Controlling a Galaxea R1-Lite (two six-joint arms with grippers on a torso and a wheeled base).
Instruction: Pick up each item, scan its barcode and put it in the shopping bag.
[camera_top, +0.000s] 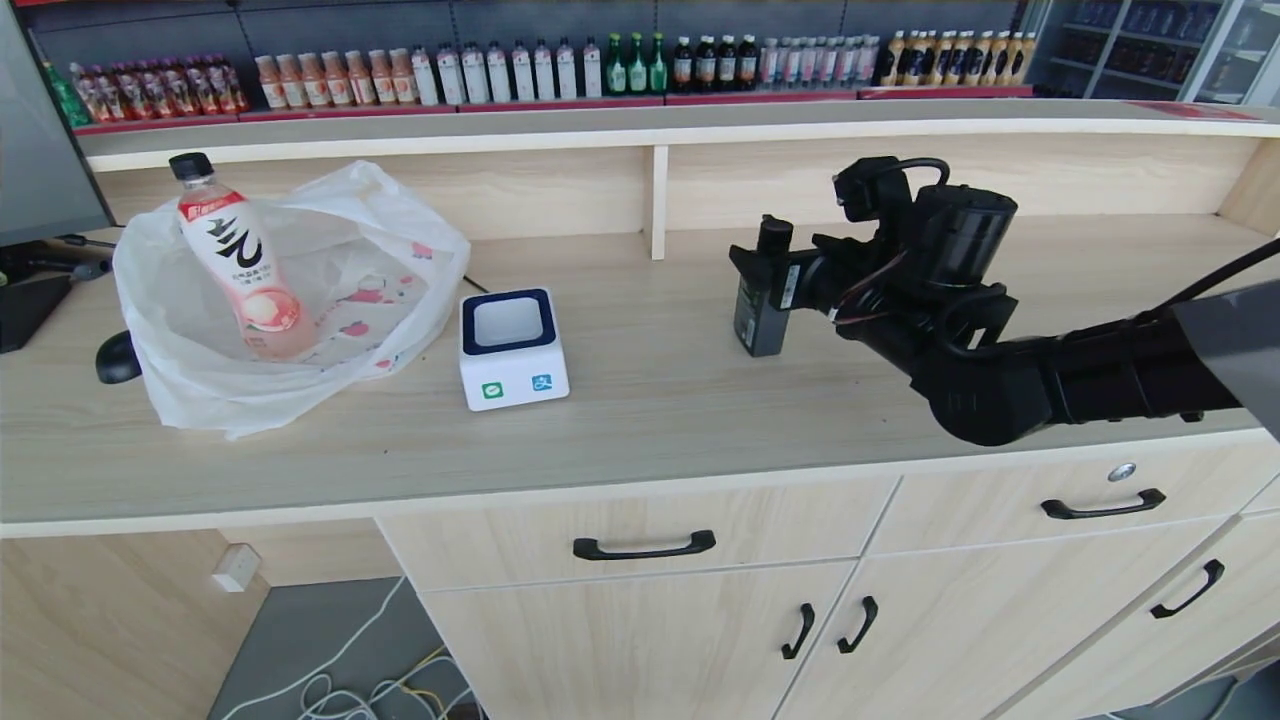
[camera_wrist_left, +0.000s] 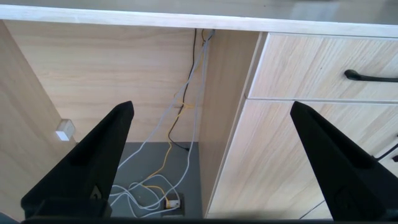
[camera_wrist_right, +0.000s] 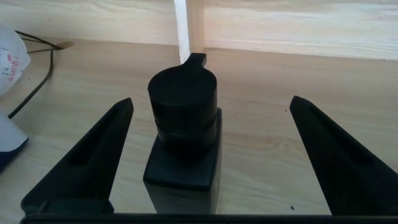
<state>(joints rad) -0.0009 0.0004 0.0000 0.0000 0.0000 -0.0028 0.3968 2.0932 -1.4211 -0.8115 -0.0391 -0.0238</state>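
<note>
Evidently stiff and fairly light: a dark square-bodied bottle with a round black cap, upright on the wooden surface, well to the right of the white barcode scanner and farther still from the shopping bag. Probably hard plastic, so unlikely to dent under a firm squeeze; smooth and perhaps a little slippery on the flat faces. Tall and narrow at the foot, hence easy to tip with a sideways nudge. Best taken across two opposite flat sides of the body, just below the shoulder, and not by the round cap, prone to twist or slide in a grip. Worth keeping the label side free for the scanner; barcode position impossible to tell.

Right jaws spread wide, one on each side of the bottle, touching neither side. From the right wrist view, bottle roughly midway between them, a shade off centre, cap at about the level of the jaw tips and body deeper in toward the wrist. Nothing gripped yet. Judged ready for a straight squeeze.

Left jaws also spread wide and holding nothing, out in front of the surface edge, facing cupboard fronts and loose cables. Already inside the bag: a pink peach-drink bottle, leaning.
</note>
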